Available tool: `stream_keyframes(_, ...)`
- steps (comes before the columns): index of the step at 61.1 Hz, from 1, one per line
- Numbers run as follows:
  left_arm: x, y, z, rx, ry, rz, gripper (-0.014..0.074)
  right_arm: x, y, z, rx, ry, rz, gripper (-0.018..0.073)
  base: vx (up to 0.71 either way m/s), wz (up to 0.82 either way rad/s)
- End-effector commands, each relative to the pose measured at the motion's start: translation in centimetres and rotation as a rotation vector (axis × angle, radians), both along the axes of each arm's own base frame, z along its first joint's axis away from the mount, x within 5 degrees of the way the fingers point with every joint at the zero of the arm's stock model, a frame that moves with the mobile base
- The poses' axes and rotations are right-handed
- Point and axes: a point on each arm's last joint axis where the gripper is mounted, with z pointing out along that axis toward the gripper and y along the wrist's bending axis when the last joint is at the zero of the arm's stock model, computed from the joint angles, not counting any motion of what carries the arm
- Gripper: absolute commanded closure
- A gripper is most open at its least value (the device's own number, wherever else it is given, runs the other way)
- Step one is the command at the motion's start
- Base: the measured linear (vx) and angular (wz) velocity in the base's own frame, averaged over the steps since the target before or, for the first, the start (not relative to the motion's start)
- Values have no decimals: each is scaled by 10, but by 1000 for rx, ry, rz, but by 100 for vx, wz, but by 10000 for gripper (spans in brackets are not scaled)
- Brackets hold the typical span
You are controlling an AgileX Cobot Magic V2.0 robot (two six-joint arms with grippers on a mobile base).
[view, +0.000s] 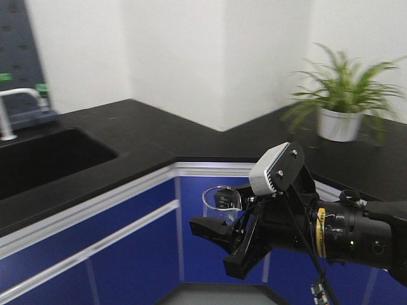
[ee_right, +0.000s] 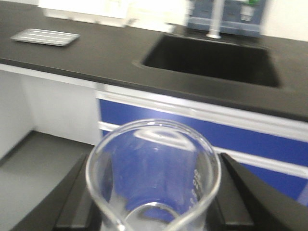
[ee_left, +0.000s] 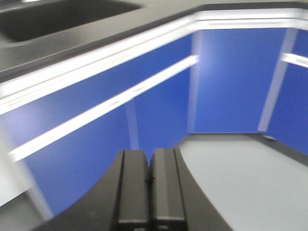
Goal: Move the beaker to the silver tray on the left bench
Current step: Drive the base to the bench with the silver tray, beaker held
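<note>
A small clear glass beaker [view: 220, 202] with white graduation marks rides in mid-air in front of the blue cabinets, held upright by my right gripper [view: 219, 244], which is shut on it. In the right wrist view the beaker [ee_right: 154, 178] fills the foreground between the two black fingers [ee_right: 243, 192]. The silver tray [ee_right: 45, 36] lies flat on the black worktop of the left bench [ee_right: 96, 57], far to the upper left. My left gripper [ee_left: 149, 180] is shut on nothing, its pads pressed together, pointing at the cabinets and floor.
A black sink [ee_right: 211, 60] with a tap [ee_right: 214, 19] is sunk into the bench, right of the tray. Blue cabinet fronts [view: 89, 254] run under the worktop. A potted plant [view: 340, 108] stands on the right bench. White bins [ee_right: 86, 9] sit behind the tray.
</note>
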Motion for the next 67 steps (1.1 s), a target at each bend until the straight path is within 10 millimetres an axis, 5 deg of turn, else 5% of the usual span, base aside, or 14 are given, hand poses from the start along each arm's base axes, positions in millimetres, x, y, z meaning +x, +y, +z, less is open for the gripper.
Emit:
stream_keyframes(1, 2, 0, 1, -8, -66, 0, 595, -4, -2, 25, 71, -49, -4, 571, 4, 77)
stream_keyframes(67, 2, 0, 1, -8, -66, 0, 595, -4, -2, 25, 70, -49, -7, 571, 15, 62)
